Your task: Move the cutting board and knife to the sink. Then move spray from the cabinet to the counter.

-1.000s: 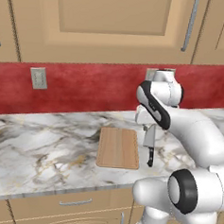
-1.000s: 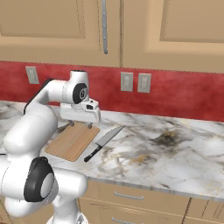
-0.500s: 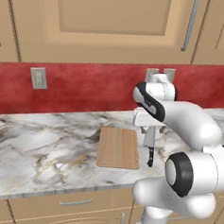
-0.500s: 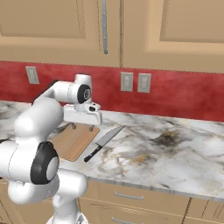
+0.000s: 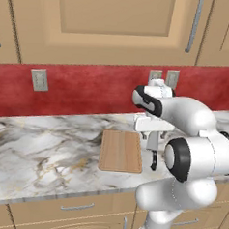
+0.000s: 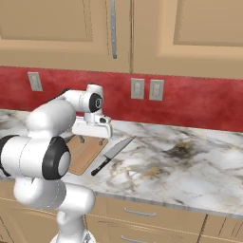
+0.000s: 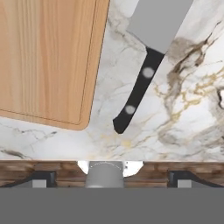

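hand (image 6: pixel 91 138): centre left of the right base view, hanging well above the tabletop with its two fingers spread wide and nothing between them.
board (image 5: pixel 121 150): flat on the tabletop at the centre of the left base view; in the hand view it takes up the upper left, one rounded corner showing low down.
knife (image 6: pixel 113 154): flat on the tabletop just beside the board, not touching it; a strip of bare marble shows between them in the hand view.
knife axis: in the hand view the grey blade runs off the top edge right of centre and the black handle (image 7: pixel 136 93) slants down and left, ending near the middle of the frame.
knife from hand: the handle's end lies just above the fingertips (image 7: pixel 39 178) at the bottom of the hand view, so the handle looks like the nearer part and the blade the farther.
board from hand: up and to the left in the hand view, its long edge roughly upright in the frame, close to the knife's line but not parallel.
likely next move: a judgement only, the hand seems set over the gap between board and knife, nearer the handle; lowering onto the handle would need the fingers turned across its slant.
tabletop (image 5: pixel 41 155): marble-look, veined brown and black, carrying both things.
sink and spray: cannot tell where they are from these pictures.
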